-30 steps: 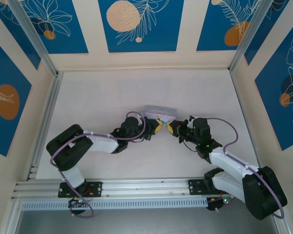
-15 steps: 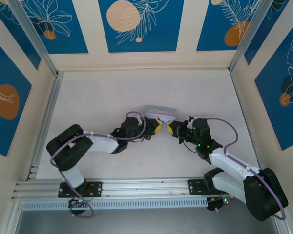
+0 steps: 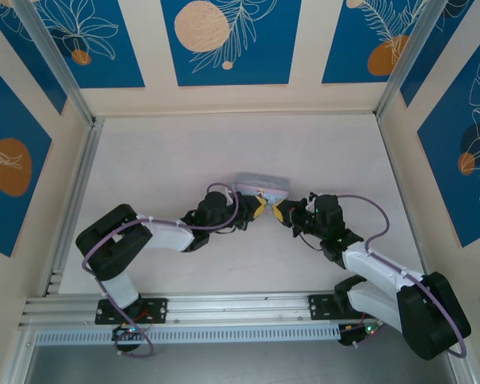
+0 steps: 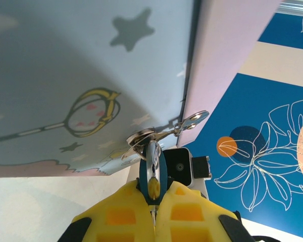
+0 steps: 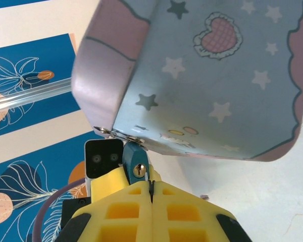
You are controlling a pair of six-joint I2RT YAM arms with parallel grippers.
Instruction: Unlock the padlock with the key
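The pale blue tin point(image 3: 262, 185) stands tilted on the table, its starred face close up in the left wrist view point(image 4: 65, 75) and the right wrist view point(image 5: 217, 75). From its metal hasp point(image 4: 141, 138) hangs the padlock point(image 4: 154, 171), a small teal body with a silver shackle. My left gripper point(image 4: 154, 194) point(image 3: 258, 206) is shut on it. The padlock's brass keyhole point(image 5: 139, 170) faces my right gripper point(image 5: 150, 186) point(image 3: 282, 211). That gripper is shut on the key point(image 5: 150, 181), a thin dark sliver whose tip sits just right of the keyhole.
Both arms meet just in front of the tin at mid-table. An aluminium rail point(image 3: 72, 200) runs along the left side and another point(image 3: 224, 308) along the near edge. Blue-patterned walls close in the back and sides. A small dark speck point(image 5: 204, 196) lies on the table.
My right gripper has edged slightly left toward the padlock. The left gripper and the tin have stayed put.
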